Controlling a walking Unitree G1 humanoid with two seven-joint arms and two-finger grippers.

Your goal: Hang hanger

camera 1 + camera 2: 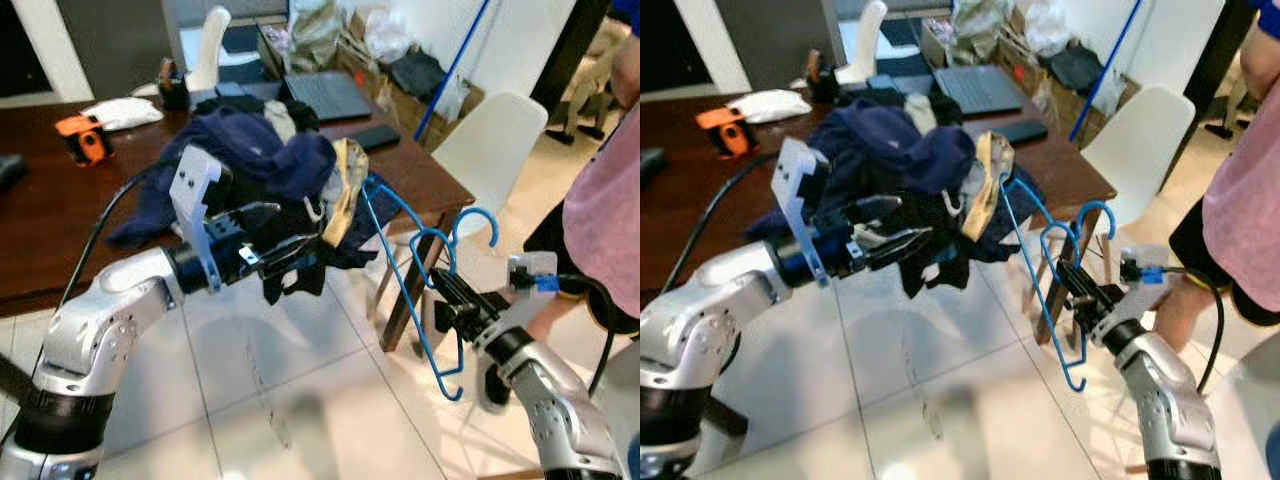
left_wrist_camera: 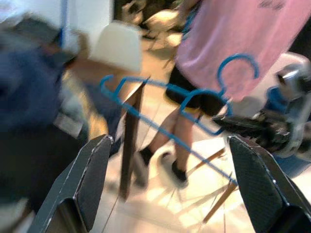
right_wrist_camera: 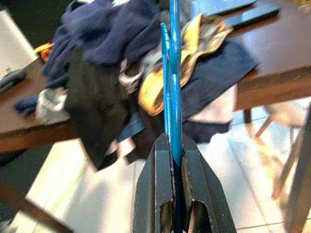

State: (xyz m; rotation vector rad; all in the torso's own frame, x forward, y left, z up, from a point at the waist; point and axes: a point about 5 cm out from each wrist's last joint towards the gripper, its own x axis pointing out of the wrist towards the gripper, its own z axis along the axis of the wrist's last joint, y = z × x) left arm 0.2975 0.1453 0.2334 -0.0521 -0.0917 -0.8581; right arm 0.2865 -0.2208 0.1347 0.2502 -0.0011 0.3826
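Blue hanger: a thin wire-like frame, clamped near its neck in the right gripper, its hook curling upward just above and beyond the fingers, its far end reaching toward the clothes.
Right gripper: fingers pressed together on the hanger's edge, as the right wrist view showed; held low over the tiled floor, beside the table corner.
Left gripper: fingers spread wide apart, nothing between them; raised in front of the pile, its tips just at a dark hanging garment.
Clothes pile: navy, black and a yellow-tan piece heaped on the brown wooden table, spilling over the edge ahead of both grippers.
White chair: beyond the right gripper, by the table's corner.
Person: in a pink top and dark shorts, standing close to the right of the right gripper.
Laptop: closed, further back on the table.
Orange object: far left on the table.
Writing: none could be read.
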